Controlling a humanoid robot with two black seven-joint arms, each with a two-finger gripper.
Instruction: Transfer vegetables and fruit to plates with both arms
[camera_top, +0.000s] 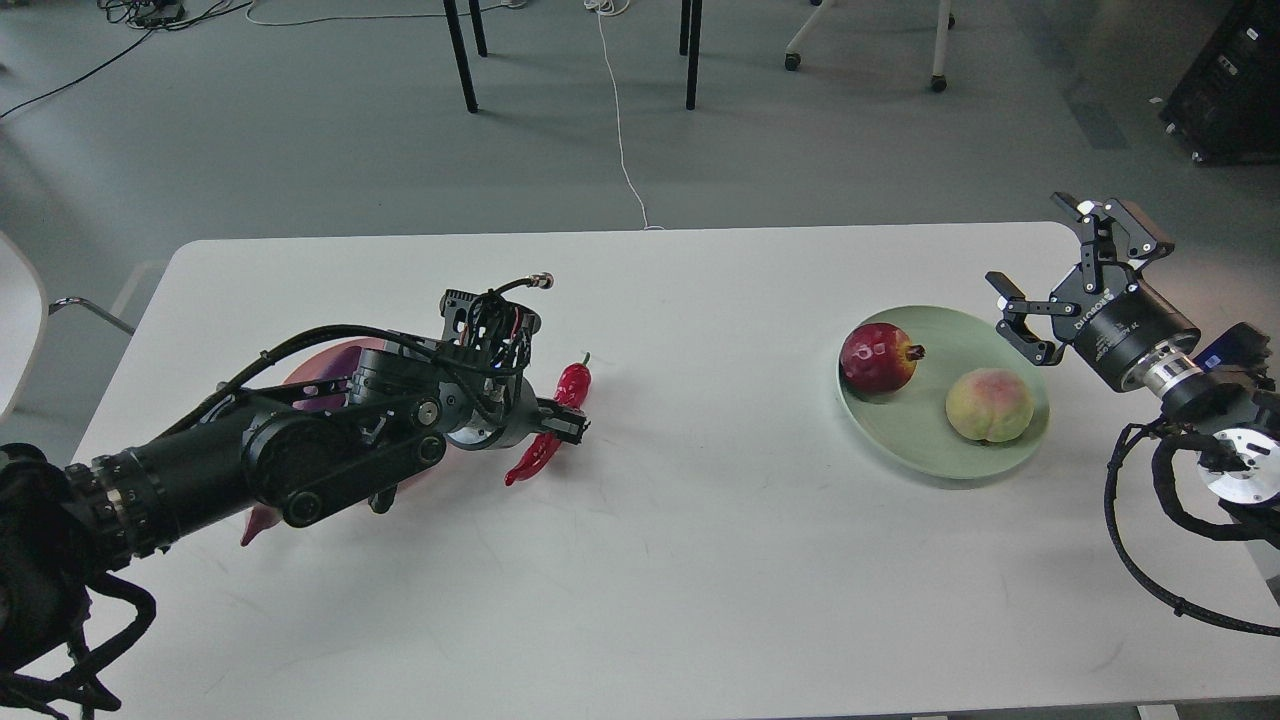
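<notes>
My left gripper (566, 424) is shut on the middle of the red chili pepper (574, 382), which hangs tilted with its stem end up and to the right and its tip down to the left. The pink plate (318, 362) lies mostly hidden behind my left arm. The purple eggplant (259, 522) shows only as a tip below the arm and a part above it. The pale green plate (930, 452) holds the pomegranate (878, 358) and the peach (988, 404). My right gripper (1031, 244) is open and empty, just beyond the green plate's right rim.
The white table (700, 560) has its far edge near the top and its right edge under my right arm. Chair and table legs (460, 55) and a white cable (620, 120) are on the floor beyond.
</notes>
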